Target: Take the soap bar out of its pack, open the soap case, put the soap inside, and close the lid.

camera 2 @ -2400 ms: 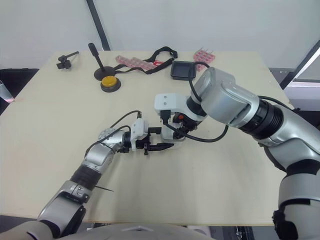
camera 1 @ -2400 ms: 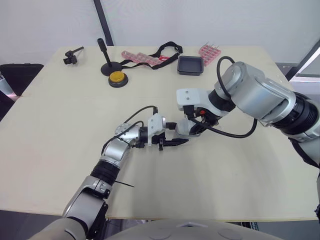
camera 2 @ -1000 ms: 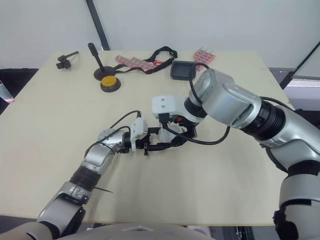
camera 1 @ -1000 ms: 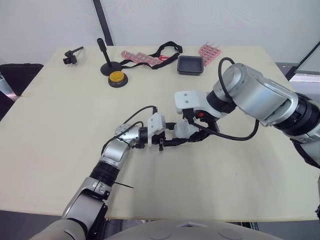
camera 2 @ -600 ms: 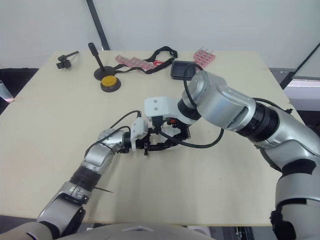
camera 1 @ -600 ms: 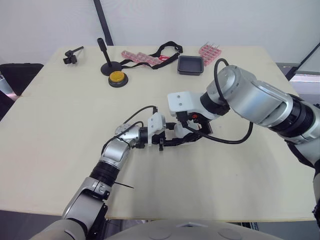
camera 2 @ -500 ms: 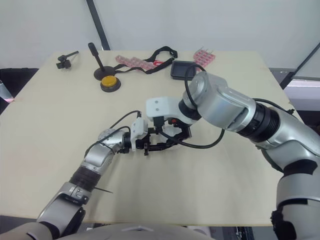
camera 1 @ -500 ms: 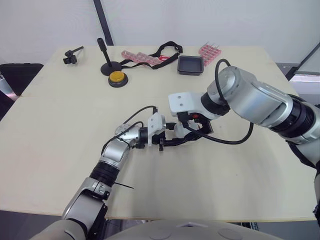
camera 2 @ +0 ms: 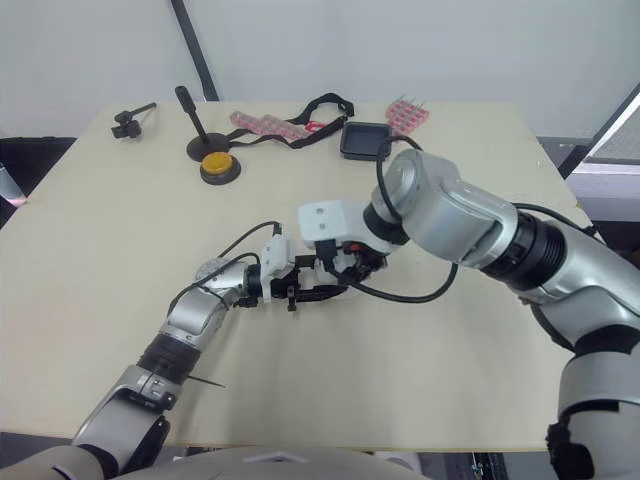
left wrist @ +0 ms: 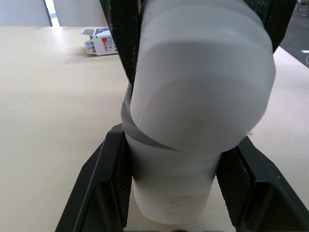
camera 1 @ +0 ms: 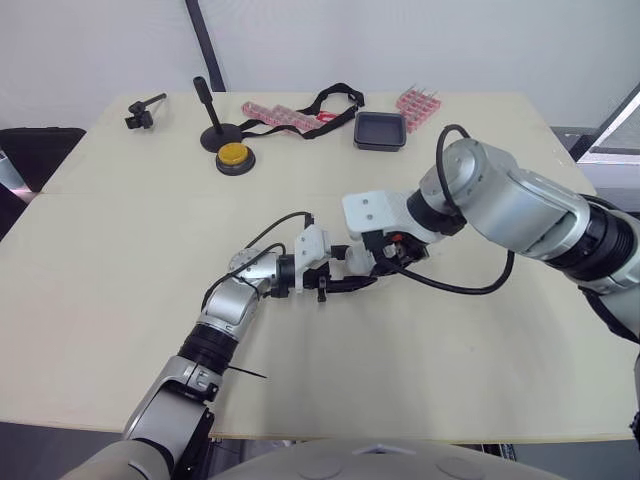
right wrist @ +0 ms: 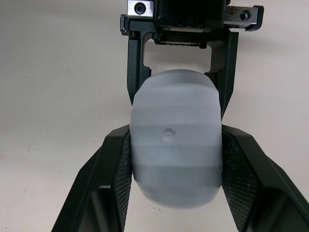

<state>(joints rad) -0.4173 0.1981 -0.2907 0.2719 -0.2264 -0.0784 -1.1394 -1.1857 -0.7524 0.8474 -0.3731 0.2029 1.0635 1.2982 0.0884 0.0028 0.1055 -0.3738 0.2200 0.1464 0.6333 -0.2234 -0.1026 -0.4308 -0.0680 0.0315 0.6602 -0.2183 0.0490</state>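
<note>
1. Here, the white case (left wrist: 198, 96) lies well apart from the black tray (camera 1: 381, 130), on the robot's side of it.
2. Left gripper (camera 1: 350, 284) is clamped on the case's sides.
3. Right gripper (right wrist: 175, 137) pinches the case too, facing the left gripper.

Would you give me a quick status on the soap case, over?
Left gripper and right gripper both shut on soap case, from opposite sides. Nothing in the way.
</note>
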